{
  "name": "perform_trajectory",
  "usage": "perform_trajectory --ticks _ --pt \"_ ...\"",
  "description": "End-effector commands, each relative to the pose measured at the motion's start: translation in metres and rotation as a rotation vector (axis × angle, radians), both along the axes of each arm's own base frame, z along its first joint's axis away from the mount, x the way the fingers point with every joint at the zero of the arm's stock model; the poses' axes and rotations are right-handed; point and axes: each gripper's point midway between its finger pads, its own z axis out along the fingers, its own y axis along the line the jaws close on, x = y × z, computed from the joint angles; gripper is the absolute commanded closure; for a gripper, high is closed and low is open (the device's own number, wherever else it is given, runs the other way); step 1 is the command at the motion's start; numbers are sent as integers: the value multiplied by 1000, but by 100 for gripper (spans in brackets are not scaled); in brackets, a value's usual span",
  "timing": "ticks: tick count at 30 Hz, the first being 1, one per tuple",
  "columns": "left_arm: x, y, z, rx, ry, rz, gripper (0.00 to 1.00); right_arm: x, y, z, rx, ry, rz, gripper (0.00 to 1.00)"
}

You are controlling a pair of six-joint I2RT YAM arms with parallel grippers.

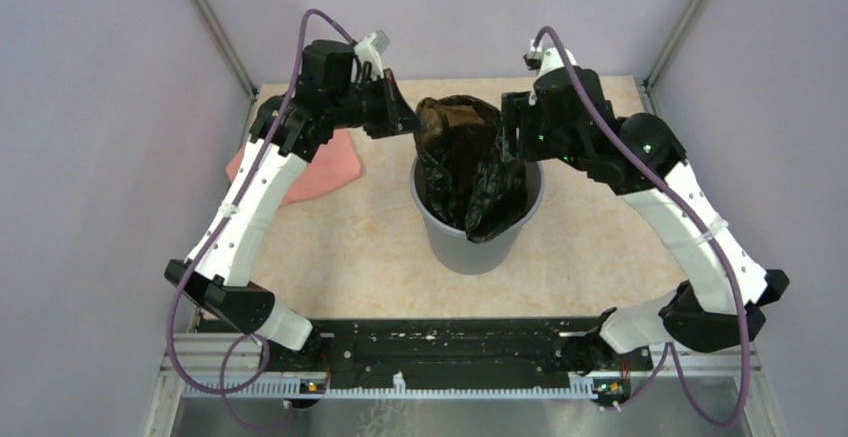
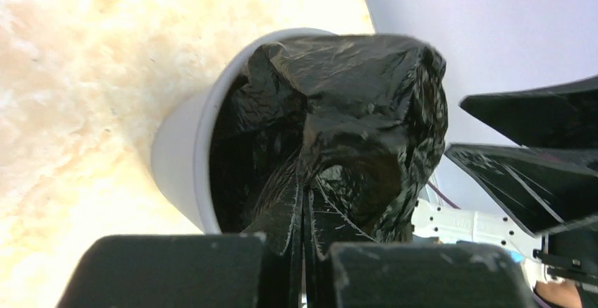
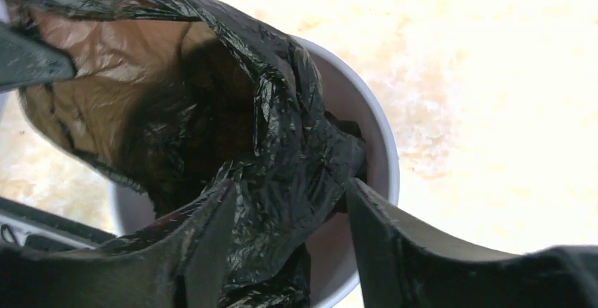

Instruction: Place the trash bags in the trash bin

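Observation:
The grey trash bin (image 1: 478, 242) stands mid-table. The black trash bag (image 1: 462, 152) sits partly inside it, its brownish open mouth raised above the rim and a fold draped over the near rim. My left gripper (image 1: 405, 122) is shut on the bag's left edge above the bin; in the left wrist view its fingertips (image 2: 305, 208) pinch the film of the bag (image 2: 352, 111) over the bin (image 2: 180, 160). My right gripper (image 1: 513, 142) is open at the bag's right side; in the right wrist view (image 3: 289, 187) crinkled bag (image 3: 282, 146) lies between its spread fingers, inside the bin's rim (image 3: 381, 146).
A salmon-pink folded cloth (image 1: 320, 167) lies on the table left of the bin, under the left arm. Grey walls and frame posts close in the back and sides. The arm bases sit on the black rail (image 1: 450, 347) at the near edge.

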Motion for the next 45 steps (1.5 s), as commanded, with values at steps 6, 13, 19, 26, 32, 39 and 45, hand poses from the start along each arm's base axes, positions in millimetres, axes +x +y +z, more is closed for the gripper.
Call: perform_trajectory --ticks 6,13,19,26,32,39,45 --pt "9 9 35 -16 -102 5 100 -56 25 41 84 -5 132 28" --pt "13 9 38 -17 -107 16 100 -91 47 -5 -13 72 206 29" --pt "15 10 45 -21 -119 23 100 -92 53 -27 -12 123 174 30" --pt "15 13 45 -15 -120 25 100 -85 68 -44 -18 141 163 31" --pt "12 22 47 2 -128 45 100 -69 50 -50 -8 152 102 50" --pt "6 30 49 12 -136 57 100 -60 39 -33 52 119 108 93" --pt "0 38 42 51 -110 44 100 -37 -17 -9 15 75 -17 100"
